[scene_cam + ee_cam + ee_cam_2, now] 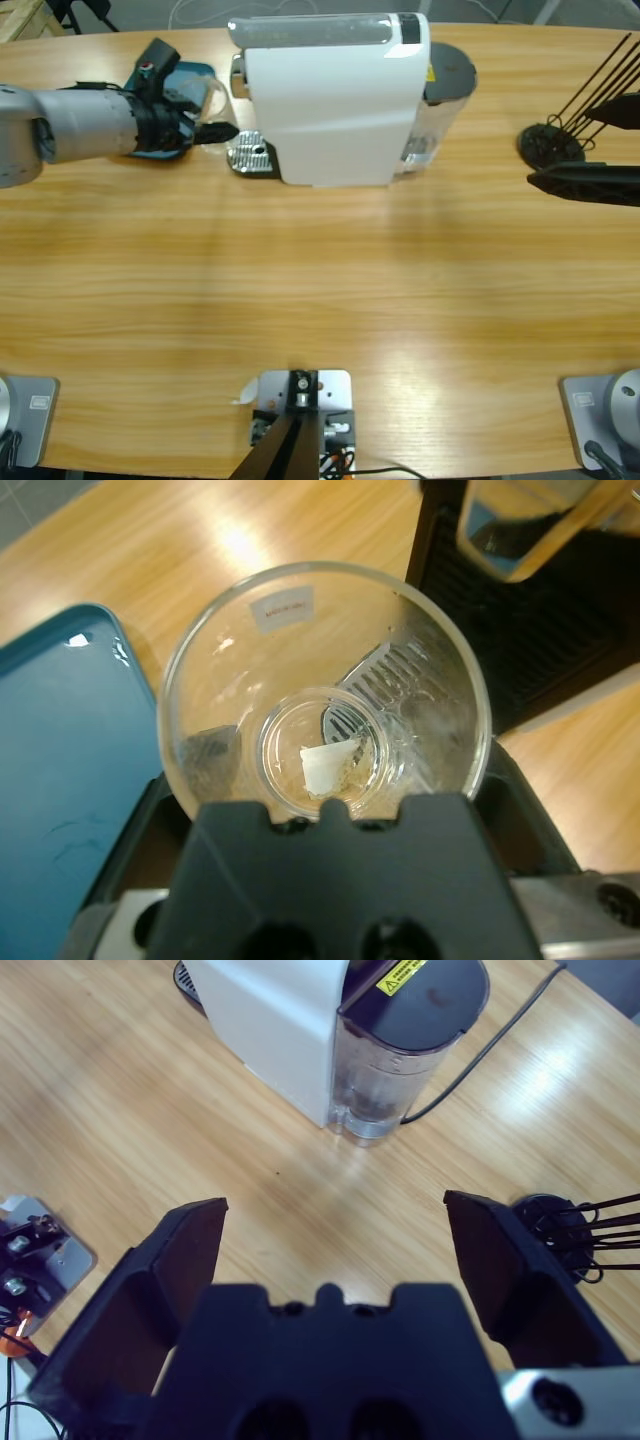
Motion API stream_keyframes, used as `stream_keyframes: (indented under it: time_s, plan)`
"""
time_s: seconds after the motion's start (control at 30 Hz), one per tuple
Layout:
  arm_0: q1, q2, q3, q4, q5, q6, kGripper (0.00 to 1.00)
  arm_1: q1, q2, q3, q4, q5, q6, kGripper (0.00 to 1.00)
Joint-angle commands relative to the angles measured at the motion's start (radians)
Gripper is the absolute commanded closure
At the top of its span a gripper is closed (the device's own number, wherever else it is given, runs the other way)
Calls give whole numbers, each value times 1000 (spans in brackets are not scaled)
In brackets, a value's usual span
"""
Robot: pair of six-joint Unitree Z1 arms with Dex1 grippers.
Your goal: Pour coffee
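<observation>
Black jaws of the left gripper [325, 810] clamp a clear glass [325, 695], which the left wrist view looks straight down into: a small white label sits on its far wall and a pale scrap shows at its base. Through the glass the ribbed metal drip tray [385, 675] of the coffee machine [530, 600] is visible, with the machine's dark front just beyond the rim. A teal tray [60, 750] lies beside the glass on the other side. In the high view the left gripper [205, 130] comes in from the left edge on its silver arm [70, 125], holding the glass [212, 100] just beside the drip tray [250, 155], near the machine's spout end, with the teal tray [190, 72] behind it. The white machine [335, 100] lies across the upper middle of the wooden table [320, 290], its clear water tank [440, 100] at the right end. The right gripper [330, 1250] hangs high above the table with its jaws wide apart and nothing between them, facing the tank [385, 1070] and a black cable [490, 1050]. A black wire stand [560, 135] sits near the table's right edge, and the right gripper [585, 183] shows just below it.
</observation>
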Motion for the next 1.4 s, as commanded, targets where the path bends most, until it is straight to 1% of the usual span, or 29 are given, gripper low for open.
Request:
stream_keyframes:
  time_s: [0.03, 0.23, 0.77, 0.8, 0.83, 0.87, 0.9, 0.93, 0.97, 1.03, 1.17, 1.4]
  plan:
    - [10, 110, -60, -46, -70, 9, 920, -62, 17, 29, 2, 42, -47, 58]
    - [-7, 139, -96, -46, -105, -1, 920, -80, -2, 33, 17, 45, -64, 59]
    - [-60, 111, -11, -49, -126, -35, 917, -82, -79, 47, 71, 46, -64, 59]
    - [-60, 113, -6, -53, -126, -35, 875, -82, -85, 49, 76, 46, -63, 59]
    - [-60, 115, -4, -56, -125, -36, 710, -82, -92, 51, 79, 46, -61, 59]
    - [-60, 119, -4, -55, -124, -36, 518, -82, -100, 52, 85, 46, -61, 59]
    - [-60, 123, -5, -56, -123, -36, 299, -82, -106, 53, 91, 46, -61, 59]
    - [-60, 129, -6, -56, -120, -36, 101, -82, -110, 54, 96, 46, -61, 59]
    - [-60, 137, -7, -56, -113, -36, 26, -82, -115, 54, 99, 46, -61, 59]
    - [-60, 153, -9, -57, -99, -36, 4, -82, -126, 52, 110, 43, -61, 59]
    - [-60, 176, -23, -57, -87, -35, 4, -82, -145, 48, 133, 42, -63, 59]
    - [-60, 156, -15, -55, -77, -35, 4, -82, -163, 39, 157, 42, -70, 59]
